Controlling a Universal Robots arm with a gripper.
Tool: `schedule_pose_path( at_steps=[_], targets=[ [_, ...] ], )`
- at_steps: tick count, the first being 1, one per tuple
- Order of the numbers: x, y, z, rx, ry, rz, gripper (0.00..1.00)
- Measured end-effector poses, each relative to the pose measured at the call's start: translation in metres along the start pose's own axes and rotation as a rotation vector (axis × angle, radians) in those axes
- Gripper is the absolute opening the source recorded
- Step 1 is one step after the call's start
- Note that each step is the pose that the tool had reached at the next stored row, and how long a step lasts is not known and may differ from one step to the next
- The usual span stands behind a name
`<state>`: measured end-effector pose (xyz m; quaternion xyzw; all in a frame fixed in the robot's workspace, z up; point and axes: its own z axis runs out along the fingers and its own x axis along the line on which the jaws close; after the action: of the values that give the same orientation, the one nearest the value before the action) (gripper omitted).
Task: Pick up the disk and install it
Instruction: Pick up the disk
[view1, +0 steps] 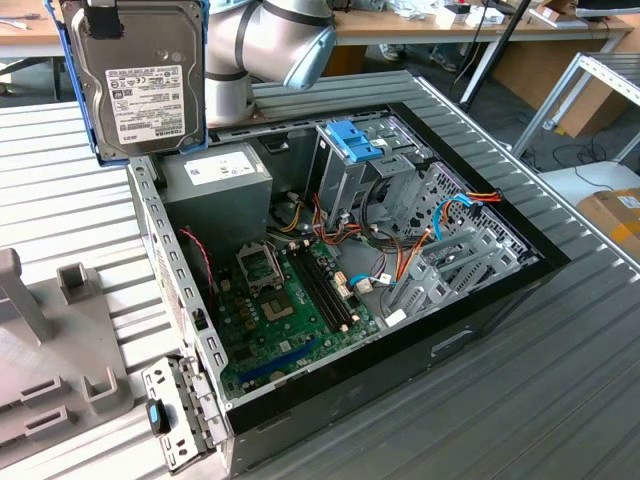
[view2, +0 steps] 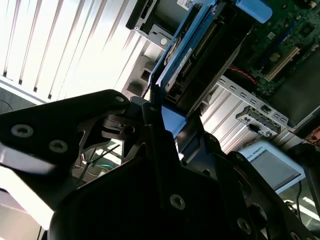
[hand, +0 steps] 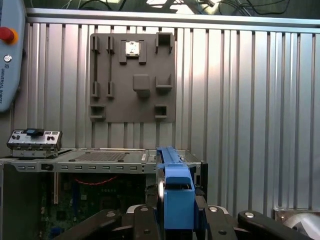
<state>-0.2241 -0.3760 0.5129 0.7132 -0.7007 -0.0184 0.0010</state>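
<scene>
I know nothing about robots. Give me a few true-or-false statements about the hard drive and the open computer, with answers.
1. The gripper clamps the disk by its blue rail. True.
2. The disk sits in the grey metal cage. False: it is held in the air, outside the cage.
3. The computer case is open, its motherboard exposed. True.
4. The grey fixture plate lies inside the case. False: it lies on the ribbed table.

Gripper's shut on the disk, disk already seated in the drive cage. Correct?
Not seated. The gripper is shut on the disk, but the exterior view shows the disk held in the air, apart from the drive cage.
</scene>
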Motion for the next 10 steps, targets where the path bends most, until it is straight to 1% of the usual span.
schedule_pose_path(
  at_steps=[4, 8, 10],
  targets=[
    [0.0011, -0.0015, -0.0001, 0.0000, 0.0001, 0.000, 0.36],
    [0.0024, -0.0079, -0.0003, 0.0000, 0.0001, 0.000, 0.36],
    [0.0029, -0.0141, -0.0004, 0.0000, 0.0001, 0.000, 0.36]
  ],
)
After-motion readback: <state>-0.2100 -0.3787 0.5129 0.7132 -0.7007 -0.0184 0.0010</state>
